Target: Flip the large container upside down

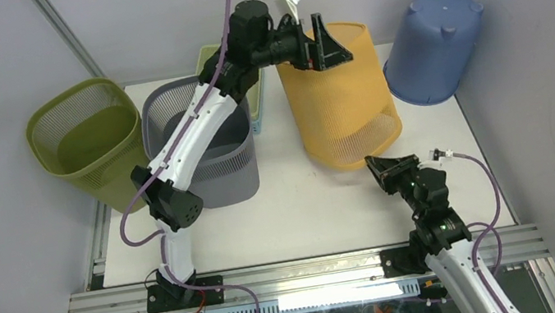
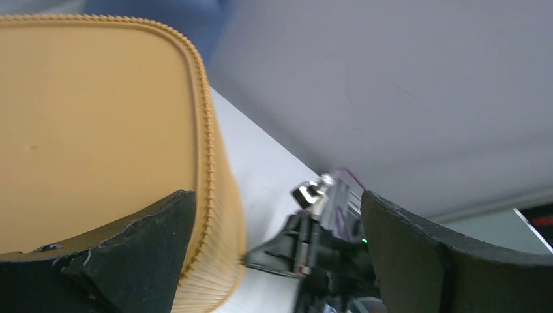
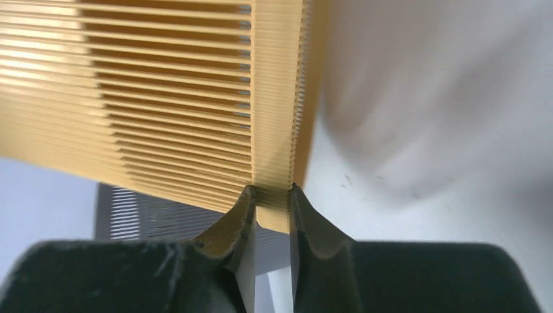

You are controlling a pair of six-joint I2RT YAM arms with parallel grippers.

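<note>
Right wrist: my right gripper [image 3: 271, 195] is pinching the orange basket [image 3: 163, 85] by its rim, left gripper [image 1: 324, 43] gaping wide; such thin purchase is risking a slip.

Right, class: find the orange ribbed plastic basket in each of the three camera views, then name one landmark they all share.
Top external: the orange ribbed plastic basket stands upper centre, between a grey slatted basket and a blue plastic bucket.
Left wrist: the basket fills the left half.
Right wrist: the basket fills the upper left, its edge running down to bottom centre.
Shared landmark: the white table top beneath it.
</note>
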